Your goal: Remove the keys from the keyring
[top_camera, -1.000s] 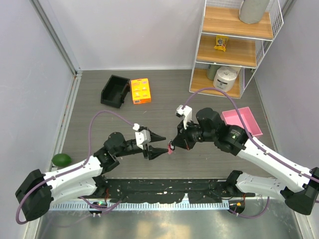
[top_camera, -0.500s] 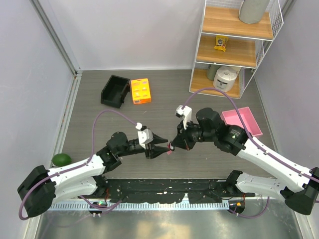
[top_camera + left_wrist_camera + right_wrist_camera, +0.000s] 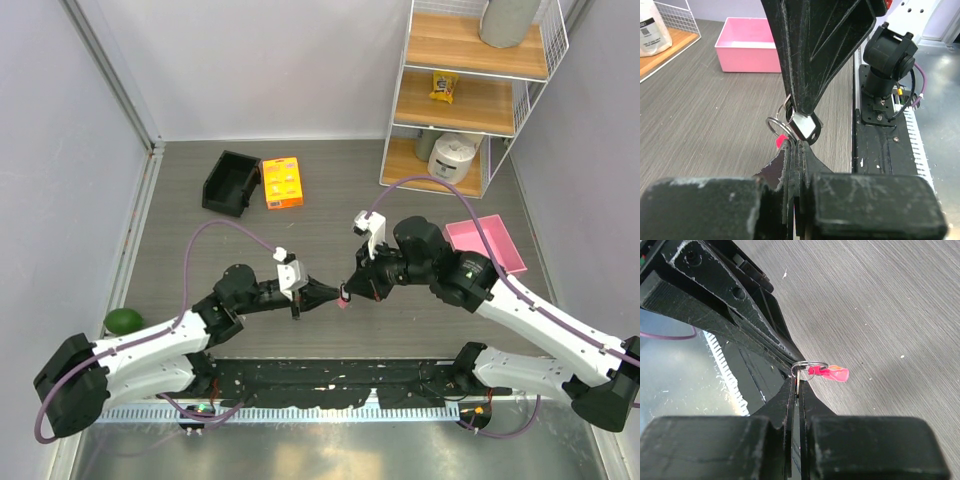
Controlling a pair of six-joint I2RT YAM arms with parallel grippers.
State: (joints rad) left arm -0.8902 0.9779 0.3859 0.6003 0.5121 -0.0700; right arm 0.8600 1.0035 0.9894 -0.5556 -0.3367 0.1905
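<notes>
Both arms meet tip to tip above the middle of the table [image 3: 200, 240]. Left gripper [image 3: 791, 146]: jaws closed, pinching the metal ring of the keyring [image 3: 832, 373] beside its pink strap. Right gripper [image 3: 796, 387]: jaws closed on a key [image 3: 805, 127] hanging at that ring. The strap's far end sticks out free.

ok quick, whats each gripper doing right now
left gripper: jaws shut, apparently pinching the keyring by its ring
right gripper: jaws shut on a key
</notes>
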